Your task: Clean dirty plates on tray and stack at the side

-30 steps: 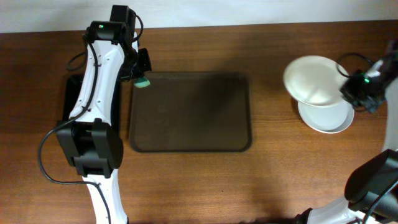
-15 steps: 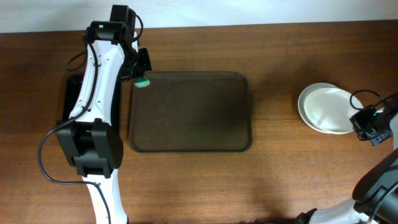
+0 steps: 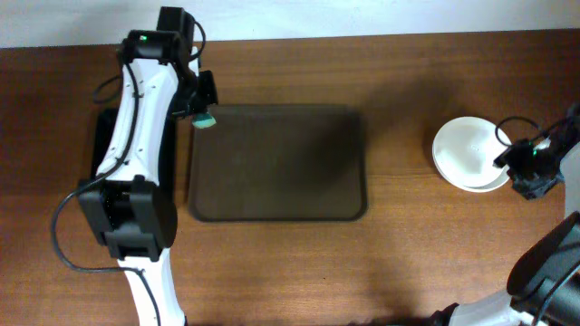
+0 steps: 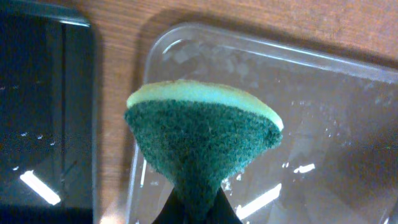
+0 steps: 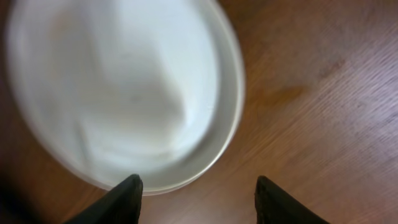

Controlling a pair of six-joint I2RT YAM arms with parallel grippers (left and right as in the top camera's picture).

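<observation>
The white plates lie stacked on the bare table at the right, off the tray; the right wrist view shows the stack blurred. My right gripper stands open just beyond the stack's right edge, its fingers spread with nothing between them. The dark brown tray in the middle carries no plates. My left gripper hovers over the tray's far left corner, shut on a green and yellow sponge.
A smaller black glossy tray lies left of the brown tray, mostly under my left arm; the left wrist view shows it beside the brown tray's corner. Bare wooden table surrounds both.
My right gripper held a plate tilted above the stack, lowered it onto the stack, then opened and let it go. The left arm with the sponge barely moved.
</observation>
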